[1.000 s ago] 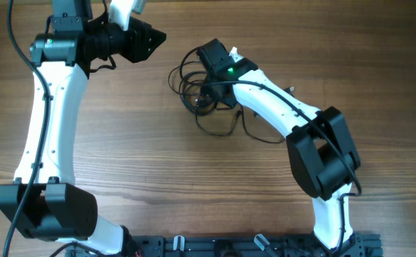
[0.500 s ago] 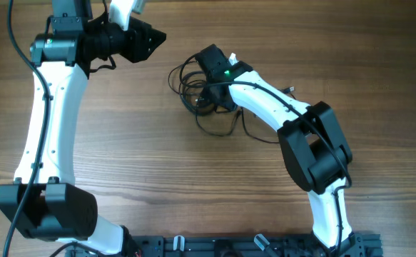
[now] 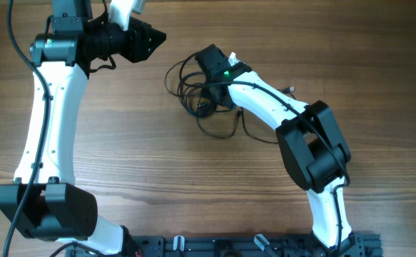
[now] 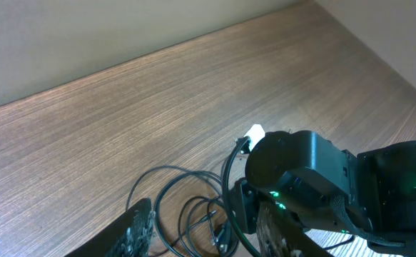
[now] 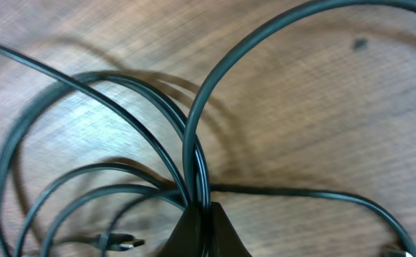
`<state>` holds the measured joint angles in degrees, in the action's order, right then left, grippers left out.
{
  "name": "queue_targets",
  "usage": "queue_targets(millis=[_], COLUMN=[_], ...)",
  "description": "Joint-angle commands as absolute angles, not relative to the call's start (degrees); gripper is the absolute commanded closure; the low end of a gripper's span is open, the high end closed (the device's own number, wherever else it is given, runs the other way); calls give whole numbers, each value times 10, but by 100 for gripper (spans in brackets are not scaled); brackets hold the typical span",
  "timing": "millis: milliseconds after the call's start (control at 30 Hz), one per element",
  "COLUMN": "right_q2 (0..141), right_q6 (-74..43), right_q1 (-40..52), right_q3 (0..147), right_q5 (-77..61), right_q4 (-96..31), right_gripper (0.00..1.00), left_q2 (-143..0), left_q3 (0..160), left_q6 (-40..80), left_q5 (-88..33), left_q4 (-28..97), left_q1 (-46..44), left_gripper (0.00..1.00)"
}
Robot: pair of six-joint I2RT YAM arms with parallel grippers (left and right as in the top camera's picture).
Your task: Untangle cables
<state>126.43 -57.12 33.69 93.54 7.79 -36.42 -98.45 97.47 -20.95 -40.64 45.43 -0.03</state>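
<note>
- the cables (image 3: 190, 91) lie as a tangle of thin black loops on the wooden table (image 3: 158, 164), a little past its middle towards the far edge, under the right arm's wrist.
- in the right wrist view the cables (image 5: 193, 143) cross in several arcs over the wood, and a number of strands run together at one spot at the bottom of the frame.
- a small plug end (image 5: 115, 240) lies flat among the lower loops.
- one longer loop trails out of the tangle towards the near side of the table, beneath the right forearm.
- the right gripper (image 5: 202, 218) sits on that meeting spot with its jaws pressed together, pinching the gathered strands at the tip.
- from overhead the right gripper (image 3: 209, 98) is mostly hidden under its wrist, down in the heap.
- a small white piece (image 4: 254, 133) shows just beyond the right wrist housing.
- the left gripper (image 3: 150, 39) hangs well apart from the tangle, to its left and pointing towards it.
- in its own view the left gripper (image 4: 208, 239) has its jaws spread with nothing between them, and the cables (image 4: 172, 207) lie ahead of it.
</note>
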Motion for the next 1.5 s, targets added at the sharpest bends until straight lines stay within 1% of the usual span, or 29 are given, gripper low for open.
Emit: queue_targets(millis=[0, 167, 300, 500, 633, 700, 833, 933, 1133, 1267, 1467], right_q2=[1265, 1202, 1141, 1039, 975, 946, 903, 882, 875, 875, 875], right_q6=[-538, -487, -448, -349, -323, -294, -272, -267, -260, -256, -256], right_q1=[329, 297, 271, 250, 251, 251, 250, 250, 250, 250, 250], right_q3=[942, 946, 946, 946, 946, 946, 947, 947, 947, 947, 947], right_q5=[87, 91, 84, -11, -60, -78, -101, -86, -104, -104, -36], right_q4=[-347, -336, -333, -333, -321, -297, -258, -252, -251, -251, -262], right_gripper=[96, 96, 96, 96, 96, 96, 96, 96, 96, 96, 96], left_q2=[-978, -978, -978, -978, -978, -978, -978, -978, -978, -978, -978], left_q3=[983, 983, 983, 983, 983, 983, 983, 983, 983, 983, 983], left_q6=[-223, -223, -223, -223, -223, -223, -223, -223, -223, -223, -223], left_q5=[-422, -422, -422, -422, -422, -422, -422, -437, -492, -497, -497], left_q4=[453, 455, 458, 462, 463, 463, 463, 463, 466, 467, 467], left_q1=[2, 2, 2, 1, 1, 1, 1, 1, 1, 1, 1], left_gripper=[51, 51, 48, 48, 47, 48, 48, 48, 46, 46, 46])
